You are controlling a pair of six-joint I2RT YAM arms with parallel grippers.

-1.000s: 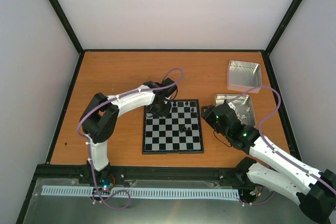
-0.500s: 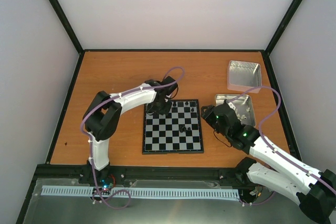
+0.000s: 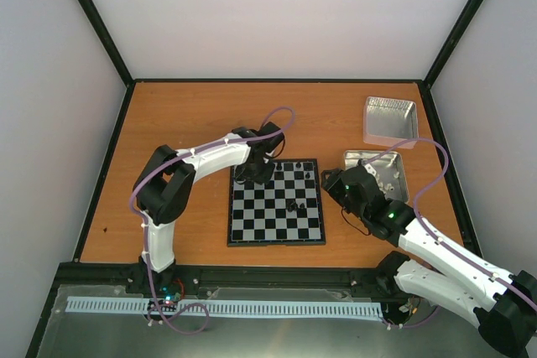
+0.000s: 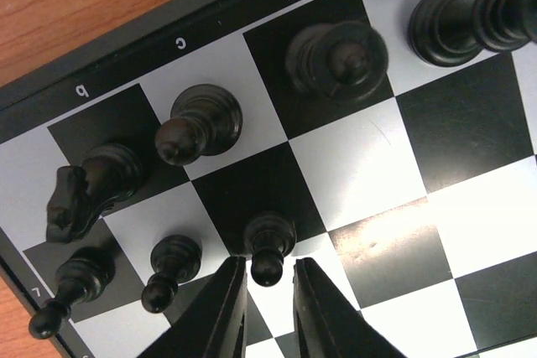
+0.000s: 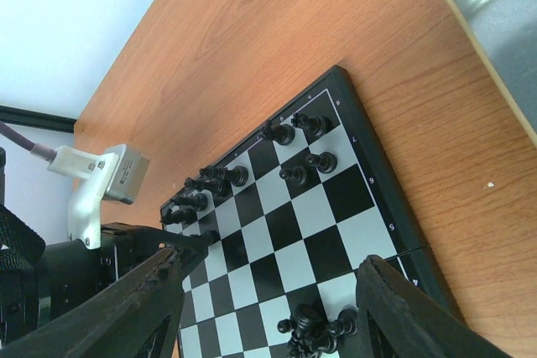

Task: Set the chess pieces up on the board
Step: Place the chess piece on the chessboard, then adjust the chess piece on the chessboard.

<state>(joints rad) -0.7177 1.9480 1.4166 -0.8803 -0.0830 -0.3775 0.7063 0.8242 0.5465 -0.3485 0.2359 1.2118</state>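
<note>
Top view: board (image 3: pixel 277 222) is sitting mid-tabletop (image 3: pixel 185 115). Left end effector (image 3: pixel 252 176) is hanging over its far-left corner, and right end effector (image 3: pixel 334 182) is waiting just off the board's right edge, with two tins (image 3: pixel 390 119) lying beyond it toward 1 o'clock. Black chess pieces (image 3: pixel 286 165) are lining the far ranks, and a loose clump (image 3: pixel 294 205) is sitting mid-board between the arms; I'm judging the right arm slightly nearer. Left wrist view: left end effector (image 4: pixel 268 264) is narrowly parted, fingertips flanking the head of an upright pawn (image 4: pixel 268 241). A sliver of gap is showing on each side, so I'm reading it as not pinching. The pawn's long axis is standing vertical, so the exit is looking like a straight lift. A second pawn (image 4: pixel 172 270) is crowding it at 9 o'clock, a bishop (image 4: pixel 197 127) is standing at 11 and a knight (image 4: pixel 84 194) at 10. Bare squares are opening toward 3 o'clock, and the board's border is running along 12. Right wrist view: right end effector (image 5: pixel 277 270) is spread wide, holding nothing. The clump (image 5: pixel 319 329) is lying at 6 o'clock, in line between its fingers, but I can't tell if those pieces are upright. A tin wall is sitting at 1 o'clock, well apart.
</note>
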